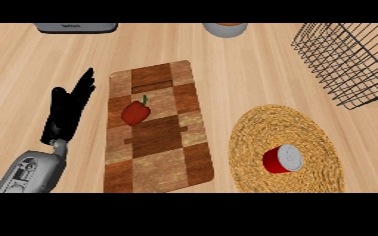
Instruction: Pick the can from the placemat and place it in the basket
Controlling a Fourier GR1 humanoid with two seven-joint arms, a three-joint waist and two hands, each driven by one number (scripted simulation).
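Left robot hand [66, 111] rests open; one can [282, 159] on one placemat [258, 125], one basket [341, 55].

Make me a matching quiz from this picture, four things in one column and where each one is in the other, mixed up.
Things:
1. can
2. pepper
3. basket
4. left hand

Places:
A. on the wooden board
B. top right of the view
C. on the woven placemat
D. left side of the view, open, fingers up

Pairs: 1-C, 2-A, 3-B, 4-D
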